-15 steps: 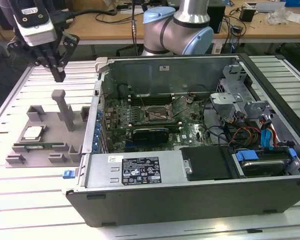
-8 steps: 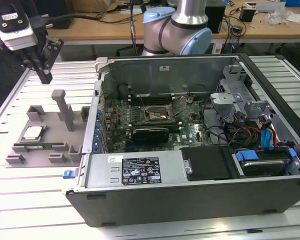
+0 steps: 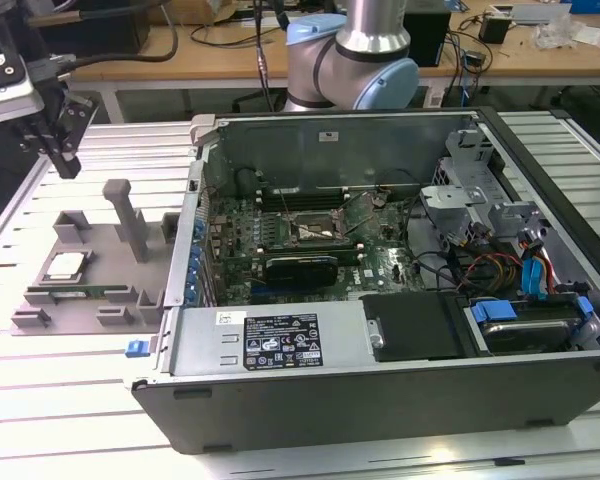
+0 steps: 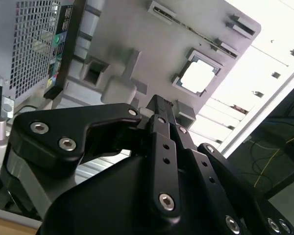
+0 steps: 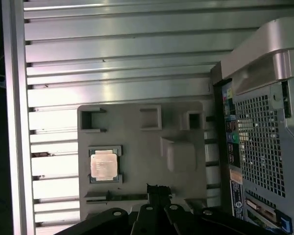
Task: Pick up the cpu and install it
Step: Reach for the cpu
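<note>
We read no text anywhere. White sticker (image 3: 280, 343) on computer case (image 3: 400, 405) wall: print too small for us. Faint marks on cpu (image 5: 104, 164) lid: unreadable. Coloured strip (image 5: 229, 122) on case back: illegible too.

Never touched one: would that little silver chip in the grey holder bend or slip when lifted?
Probably stiff and light: the cpu is a thin flat square with a metal top. That top looks smooth and shiny, so perhaps slippery. Lying flat in a recess of the grey tray, it seems unlikely to roll or tip.
</note>
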You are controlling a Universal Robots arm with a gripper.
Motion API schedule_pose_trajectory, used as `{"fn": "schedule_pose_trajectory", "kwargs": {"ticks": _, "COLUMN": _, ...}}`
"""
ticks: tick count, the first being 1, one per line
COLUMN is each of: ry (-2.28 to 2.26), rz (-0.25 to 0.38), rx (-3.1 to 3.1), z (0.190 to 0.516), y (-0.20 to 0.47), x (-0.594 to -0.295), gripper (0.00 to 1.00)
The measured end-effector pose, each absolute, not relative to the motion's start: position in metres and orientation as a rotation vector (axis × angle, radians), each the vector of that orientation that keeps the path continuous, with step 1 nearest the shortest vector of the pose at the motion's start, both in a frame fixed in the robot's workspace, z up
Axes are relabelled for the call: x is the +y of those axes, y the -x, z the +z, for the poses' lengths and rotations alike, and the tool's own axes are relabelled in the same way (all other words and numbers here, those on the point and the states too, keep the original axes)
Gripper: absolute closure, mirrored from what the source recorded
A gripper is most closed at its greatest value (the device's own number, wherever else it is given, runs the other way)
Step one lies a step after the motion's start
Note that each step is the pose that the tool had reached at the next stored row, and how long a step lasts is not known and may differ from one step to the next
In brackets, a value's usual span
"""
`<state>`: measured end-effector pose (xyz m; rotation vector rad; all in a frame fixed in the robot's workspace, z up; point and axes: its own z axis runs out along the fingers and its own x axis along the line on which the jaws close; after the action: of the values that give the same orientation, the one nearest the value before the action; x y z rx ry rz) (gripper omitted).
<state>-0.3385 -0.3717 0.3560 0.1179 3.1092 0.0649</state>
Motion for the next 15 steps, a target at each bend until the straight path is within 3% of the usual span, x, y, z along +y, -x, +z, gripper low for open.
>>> {"fn": "schedule_pose_trajectory", "kwargs": {"ticks": 15, "ry": -0.118, "rz": 0.064, "rx": 3.109, "z": 0.32, "y": 0.36, "x": -0.36, "gripper": 0.89}}
